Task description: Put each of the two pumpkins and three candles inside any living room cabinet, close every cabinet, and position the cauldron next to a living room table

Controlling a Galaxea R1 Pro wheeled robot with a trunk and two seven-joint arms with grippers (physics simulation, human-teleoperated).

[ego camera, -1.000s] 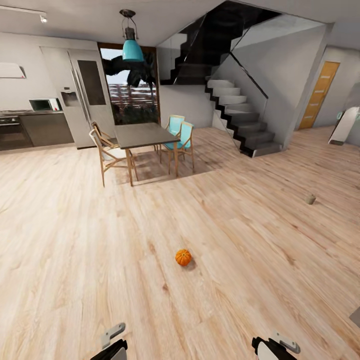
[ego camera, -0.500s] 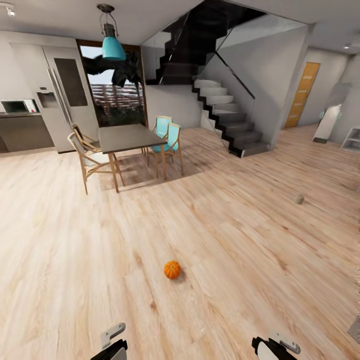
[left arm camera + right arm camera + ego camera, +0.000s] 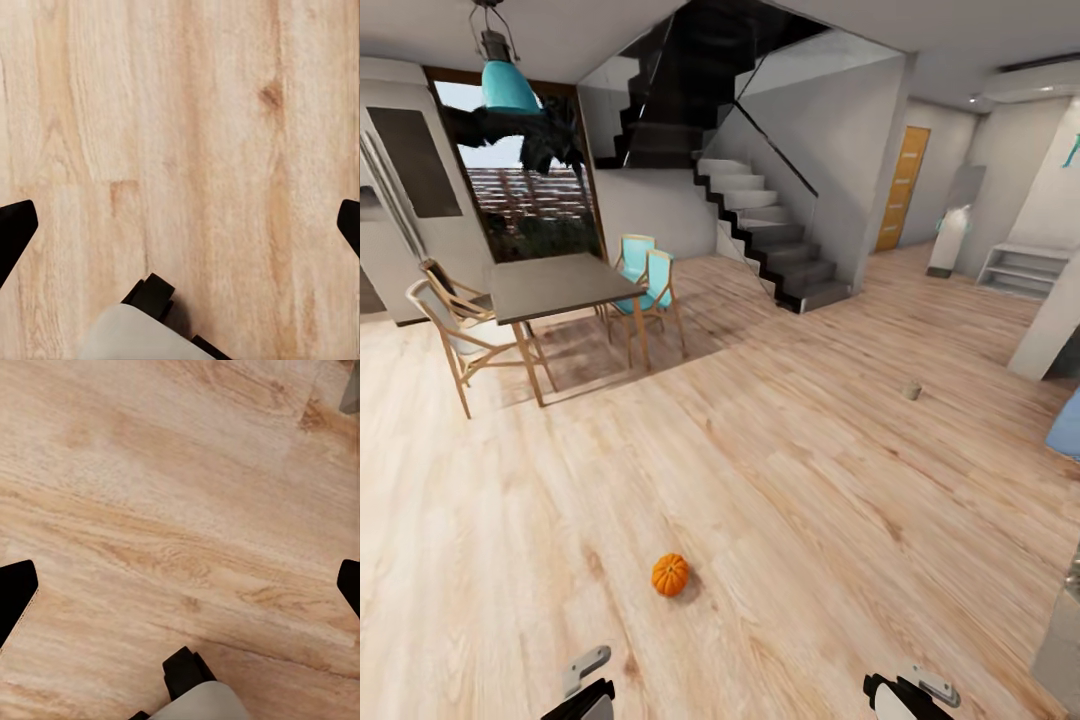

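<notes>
Open floor (image 3: 780,500) around pumpkin (image 3: 670,575); table (image 3: 550,285) well apart.

camera swung right; pumpkin (image 3: 670,575) and candle (image 3: 911,391) shifted left in head view.

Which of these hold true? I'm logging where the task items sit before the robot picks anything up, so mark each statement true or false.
1. The small round orange ribbed pumpkin lies on the light wooden plank floor. True.
2. The pumpkin sits on the dark rectangular dining table. False: it is on the floor.
3. A short beige candle stands on the floor. True.
4. The left hand grips the pumpkin. False: its fingers are spread over bare floor.
</notes>
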